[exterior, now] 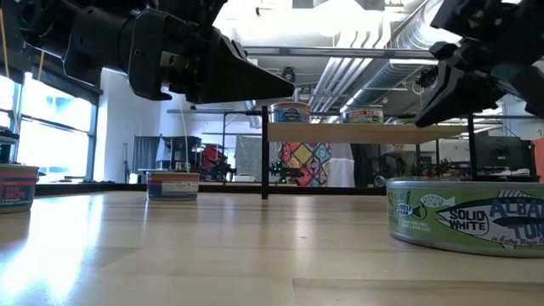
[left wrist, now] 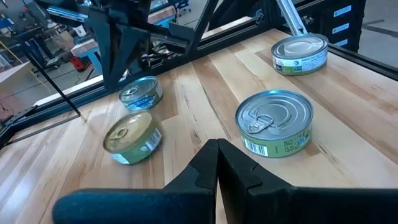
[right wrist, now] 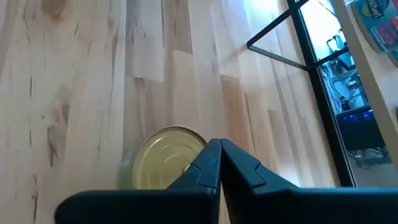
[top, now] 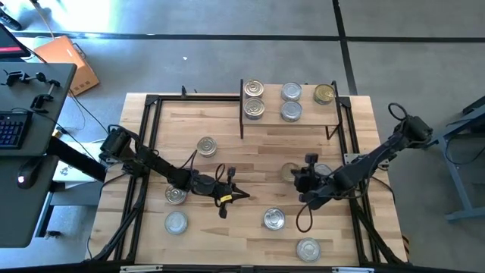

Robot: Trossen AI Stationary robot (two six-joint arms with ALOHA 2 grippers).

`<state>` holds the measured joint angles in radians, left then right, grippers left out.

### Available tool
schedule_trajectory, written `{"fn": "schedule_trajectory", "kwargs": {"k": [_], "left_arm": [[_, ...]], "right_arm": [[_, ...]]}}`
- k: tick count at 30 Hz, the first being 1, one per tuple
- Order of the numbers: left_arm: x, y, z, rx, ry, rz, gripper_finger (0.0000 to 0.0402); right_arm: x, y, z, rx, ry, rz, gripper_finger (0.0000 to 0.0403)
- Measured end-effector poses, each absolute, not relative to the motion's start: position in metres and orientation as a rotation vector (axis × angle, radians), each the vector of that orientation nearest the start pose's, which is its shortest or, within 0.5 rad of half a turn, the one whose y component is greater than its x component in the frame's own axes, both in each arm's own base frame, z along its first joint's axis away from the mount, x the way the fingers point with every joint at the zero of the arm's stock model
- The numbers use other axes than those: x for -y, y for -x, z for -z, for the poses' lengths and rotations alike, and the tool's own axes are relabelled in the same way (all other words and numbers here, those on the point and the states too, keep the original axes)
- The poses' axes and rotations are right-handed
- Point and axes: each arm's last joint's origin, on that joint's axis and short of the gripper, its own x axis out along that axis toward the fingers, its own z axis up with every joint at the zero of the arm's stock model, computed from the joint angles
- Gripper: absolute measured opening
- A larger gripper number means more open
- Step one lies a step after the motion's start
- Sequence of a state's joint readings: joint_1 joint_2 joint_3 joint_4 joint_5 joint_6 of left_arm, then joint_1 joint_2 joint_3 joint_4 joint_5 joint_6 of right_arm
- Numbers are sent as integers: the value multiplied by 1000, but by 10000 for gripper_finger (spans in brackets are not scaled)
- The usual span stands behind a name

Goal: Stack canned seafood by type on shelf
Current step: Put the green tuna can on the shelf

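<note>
Silver and gold lids tell the score: five tins sit on the shelf (top: 288,121) at the upper middle of the high view, a pair (top: 254,99) at its left end, a silver pair (top: 291,101) in the middle and one gold tin (top: 324,94) at the right. By my count that leaves at least six tins on the tabletop (top: 250,163), spread over the lower half of the frame, so I'd call this under halfway.

The left pincer (top: 241,194) hangs just below centre, fingers pressed together, holding nothing. The right pincer (top: 303,180) sits right of centre, fingers together too and empty, nose down by a gold tin (right wrist: 163,157). Another silver tin (top: 273,219) lies below it.
</note>
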<state>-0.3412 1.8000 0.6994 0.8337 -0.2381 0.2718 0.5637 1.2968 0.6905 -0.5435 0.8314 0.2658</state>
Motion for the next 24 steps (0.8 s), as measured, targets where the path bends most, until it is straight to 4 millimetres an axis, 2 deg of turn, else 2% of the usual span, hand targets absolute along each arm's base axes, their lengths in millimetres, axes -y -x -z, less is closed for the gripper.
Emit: {"fn": "schedule_trajectory", "kwargs": {"k": [6, 11, 13, 16, 20, 24], "left_arm": [[106, -320, -144, -240, -346, 137, 0], [106, -320, -144, -240, -346, 137, 0], [105, -320, -144, -240, -345, 132, 0], [101, -323, -143, -246, -338, 121, 0], [94, -334, -140, -247, -326, 145, 0], [85, -346, -134, -260, -334, 151, 0]], "right_arm": [[-100, -197, -185, -875, 425, 295, 1], [-93, -190, -171, -950, 302, 293, 7], [-91, -186, -162, -994, 265, 267, 28], [-88, -181, -149, -1023, 231, 234, 82], [-87, -178, -136, -986, 299, 135, 160], [-86, -181, -130, -919, 286, 106, 181]]}}
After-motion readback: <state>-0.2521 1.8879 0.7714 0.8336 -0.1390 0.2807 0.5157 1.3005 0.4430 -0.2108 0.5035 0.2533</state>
